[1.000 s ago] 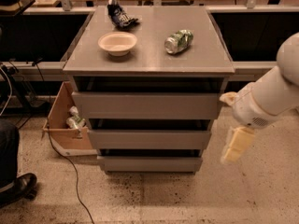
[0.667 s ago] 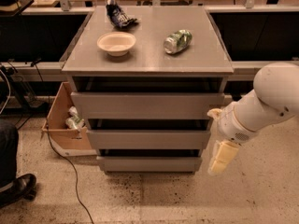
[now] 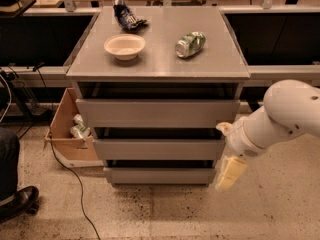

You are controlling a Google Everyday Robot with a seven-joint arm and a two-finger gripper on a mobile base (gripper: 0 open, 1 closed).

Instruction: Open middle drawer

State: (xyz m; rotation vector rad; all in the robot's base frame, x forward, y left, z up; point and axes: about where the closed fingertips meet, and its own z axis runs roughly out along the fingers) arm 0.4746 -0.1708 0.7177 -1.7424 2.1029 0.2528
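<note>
- A pale bowl (image 3: 124, 46) sits upright on the grey cabinet top (image 3: 159, 66).
- A crushed green can (image 3: 190, 44) lies on its side, right of the bowl.
- A dark crumpled bag (image 3: 127, 18) lies behind the bowl.
- An open cardboard box (image 3: 64, 131) stands on the floor to the left.
- A black cable (image 3: 75, 181) trails across the floor.

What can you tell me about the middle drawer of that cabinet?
The middle drawer is a plain grey flat front panel, metal-looking, handleless, between a taller drawer above and a smaller drawer below. None of its inside shows, so it looks closed. The gripper hangs just past its right end, slightly lower, apparently not touching it.
</note>
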